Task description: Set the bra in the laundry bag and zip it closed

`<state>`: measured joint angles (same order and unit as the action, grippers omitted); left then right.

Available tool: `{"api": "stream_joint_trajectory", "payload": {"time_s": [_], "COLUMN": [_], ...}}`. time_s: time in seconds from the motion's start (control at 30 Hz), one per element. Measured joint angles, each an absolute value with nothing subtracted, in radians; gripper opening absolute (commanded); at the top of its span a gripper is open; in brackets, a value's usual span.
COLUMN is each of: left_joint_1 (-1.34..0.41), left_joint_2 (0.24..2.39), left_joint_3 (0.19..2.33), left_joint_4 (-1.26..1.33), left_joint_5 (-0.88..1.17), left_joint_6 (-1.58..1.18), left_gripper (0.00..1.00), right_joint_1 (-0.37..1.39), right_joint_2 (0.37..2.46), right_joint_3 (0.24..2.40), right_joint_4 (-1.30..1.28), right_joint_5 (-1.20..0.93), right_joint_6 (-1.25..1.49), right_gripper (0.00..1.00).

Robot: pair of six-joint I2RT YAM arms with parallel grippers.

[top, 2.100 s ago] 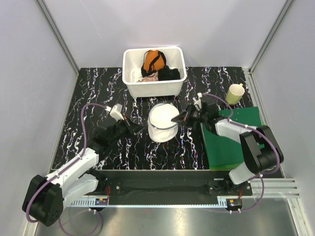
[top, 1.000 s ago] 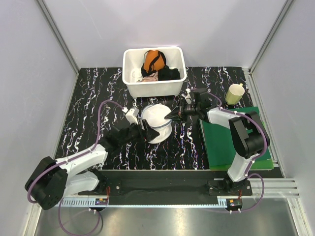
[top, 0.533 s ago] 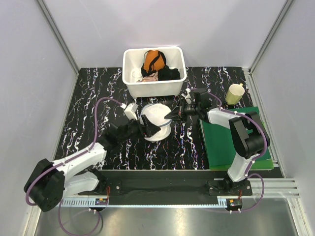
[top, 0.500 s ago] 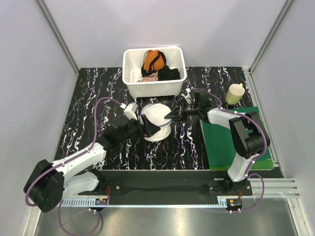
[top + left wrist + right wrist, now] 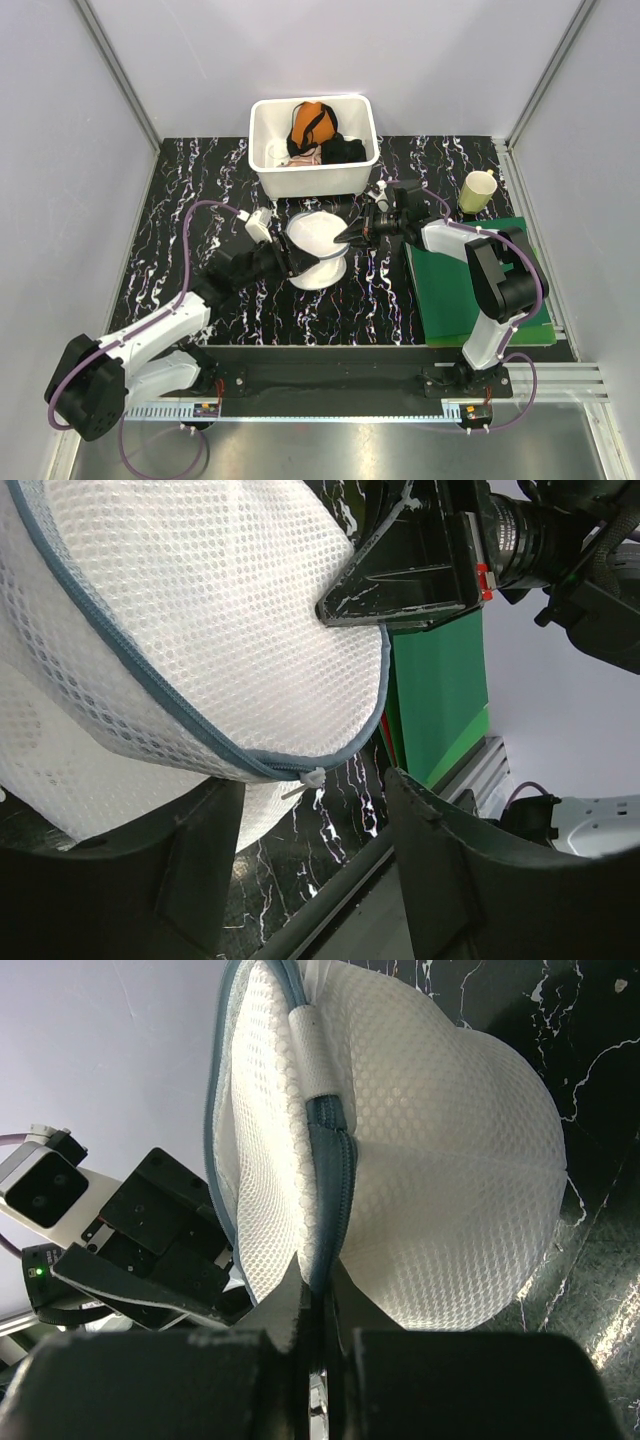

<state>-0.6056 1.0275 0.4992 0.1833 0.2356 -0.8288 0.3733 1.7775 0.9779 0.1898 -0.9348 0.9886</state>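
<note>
Laundry bag (image 5: 318, 250), lying between our tools: right tool (image 5: 343, 238) pinches its zip seam from the right; left tool (image 5: 292, 260), spread wide, straddles the zip pull (image 5: 305, 777).

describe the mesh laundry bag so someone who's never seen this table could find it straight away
On the black white-veined table, look just in front of the rectangular white plastic tub at the far edge. There, between the left gripper and the right gripper, is the round white mesh laundry bag. Unlike the rigid tub, it is soft honeycomb netting edged by a grey-blue zipper.
</note>
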Motion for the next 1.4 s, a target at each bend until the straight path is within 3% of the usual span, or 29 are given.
{"api": "stream_joint_trajectory", "payload": {"time_s": [0.2,0.33,0.4,0.5,0.53,0.57,0.67,0.7,0.8,0.87,0.9,1.03,1.4], "left_joint_1": [-0.604,-0.604,-0.603,-0.603,-0.603,-0.603,-0.603,-0.603,-0.603,-0.603,-0.603,-0.603,-0.603], "left_joint_2": [1.052,1.052,1.052,1.051,1.049,1.045,1.006,0.987,0.86,0.759,0.727,0.761,1.012], "left_joint_3": [0.498,0.497,0.497,0.497,0.497,0.497,0.499,0.499,0.465,0.41,0.385,0.358,0.362], "left_joint_4": [0.213,0.239,0.245,0.245,0.237,0.221,0.112,0.079,0.01,0.021,0.03,0.11,0.315], "left_joint_5": [0.27,0.281,0.283,0.284,0.283,0.283,0.263,0.255,0.234,0.234,0.236,0.261,0.321], "left_joint_6": [-0.851,-0.865,-0.874,-0.878,-0.877,-0.877,-0.878,-0.879,-0.886,-0.894,-0.9,-0.917,-0.952], "left_gripper": [0.49,0.36,0.36,0.54,0.62,0.77,0.81,0.8,0.62,0.61,0.65,0.7,0.57], "right_joint_1": [0.373,0.373,0.373,0.373,0.373,0.373,0.373,0.373,0.373,0.373,0.373,0.373,0.373], "right_joint_2": [1.777,1.777,1.777,1.777,1.778,1.777,1.777,1.777,1.777,1.777,1.778,1.777,1.777], "right_joint_3": [0.978,0.978,0.978,0.978,0.978,0.978,0.978,0.978,0.978,0.978,0.978,0.978,0.978], "right_joint_4": [0.19,0.191,0.191,0.191,0.191,0.191,0.19,0.19,0.191,0.191,0.191,0.192,0.212], "right_joint_5": [-0.937,-0.937,-0.937,-0.937,-0.937,-0.937,-0.933,-0.931,-0.926,-0.926,-0.926,-0.927,-0.927], "right_joint_6": [0.989,0.989,0.989,0.989,0.989,0.989,0.989,0.989,0.992,0.993,0.993,0.997,1.012], "right_gripper": [0.0,0.0,0.0,0.0,0.0,0.0,0.0,0.0,0.0,0.0,0.0,0.0,0.0]}}
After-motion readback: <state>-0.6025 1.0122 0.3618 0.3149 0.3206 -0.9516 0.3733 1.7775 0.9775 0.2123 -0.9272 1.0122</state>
